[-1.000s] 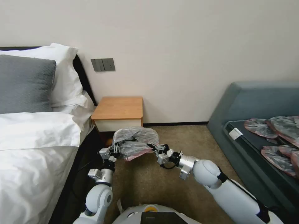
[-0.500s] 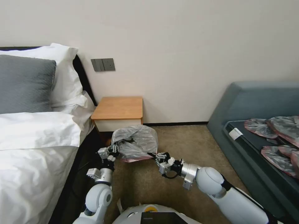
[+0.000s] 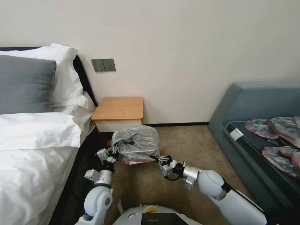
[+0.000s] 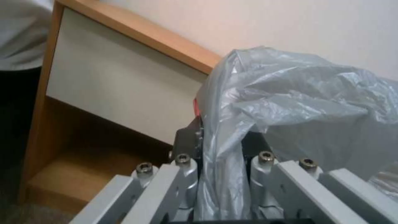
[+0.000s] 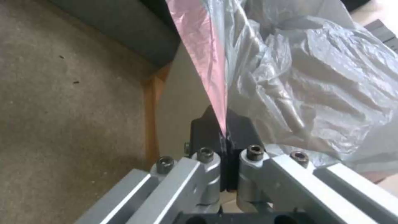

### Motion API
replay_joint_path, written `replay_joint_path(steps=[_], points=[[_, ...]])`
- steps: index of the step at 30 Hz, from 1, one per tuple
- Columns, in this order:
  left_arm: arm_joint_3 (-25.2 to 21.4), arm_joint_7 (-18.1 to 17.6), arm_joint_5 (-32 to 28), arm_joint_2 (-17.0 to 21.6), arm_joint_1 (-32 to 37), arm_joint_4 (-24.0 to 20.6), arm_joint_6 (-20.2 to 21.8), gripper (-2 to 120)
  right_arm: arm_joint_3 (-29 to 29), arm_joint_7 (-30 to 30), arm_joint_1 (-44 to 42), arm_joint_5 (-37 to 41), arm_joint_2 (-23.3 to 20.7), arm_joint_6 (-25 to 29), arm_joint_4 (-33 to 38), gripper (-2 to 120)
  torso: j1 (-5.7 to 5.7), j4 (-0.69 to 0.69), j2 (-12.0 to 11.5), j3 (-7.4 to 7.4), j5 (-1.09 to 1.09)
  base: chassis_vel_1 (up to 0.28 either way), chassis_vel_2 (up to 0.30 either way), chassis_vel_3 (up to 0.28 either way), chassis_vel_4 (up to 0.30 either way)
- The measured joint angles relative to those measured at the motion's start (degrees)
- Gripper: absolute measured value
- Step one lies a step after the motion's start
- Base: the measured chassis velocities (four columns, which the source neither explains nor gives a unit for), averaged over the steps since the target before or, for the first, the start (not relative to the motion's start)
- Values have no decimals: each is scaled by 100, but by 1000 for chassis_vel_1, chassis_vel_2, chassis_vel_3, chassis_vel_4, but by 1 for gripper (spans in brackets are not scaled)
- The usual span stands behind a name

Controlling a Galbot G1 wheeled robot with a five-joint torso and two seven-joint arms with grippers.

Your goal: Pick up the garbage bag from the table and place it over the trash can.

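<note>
Two grippers hold the garbage bag (image 3: 136,142) stretched on the carpet in front of the table (image 3: 118,108).

The left gripper (image 3: 116,152) has its fingers apart, one on each side of the grey plastic at the bag's left side; the right gripper (image 3: 155,158) has its fingertips (image 5: 240,132) closed on the pinkish-red rim at the right. The bag bulges between them, draped over a boxy shape; the trash can itself cannot be made out beneath the plastic.

- Wall (image 3: 187,47): plain cream, grey switch plate (image 3: 103,65) fitted.
- Floor: tan carpet (image 3: 193,147).
- Bed (image 3: 34,147): white linen, grey pillow (image 3: 25,84).
- Sofa (image 3: 259,106): blue-grey, against the wall.
</note>
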Motion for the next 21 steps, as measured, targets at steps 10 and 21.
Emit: replay_joint_path(steps=[10, 21], points=[[-163, -119, -40, 47, -143, 124, 95, 10, 140, -587, -452, 630, -71, 454, 405, 32, 0, 0, 0, 0, 0, 0, 0, 0, 0], [-179, -121, -56, 79, -197, 244, 110, 10, 506, -1158, -911, 2694, -94, 239, 788, 70, 0, 0, 0, 0, 0, 0, 0, 0, 0]])
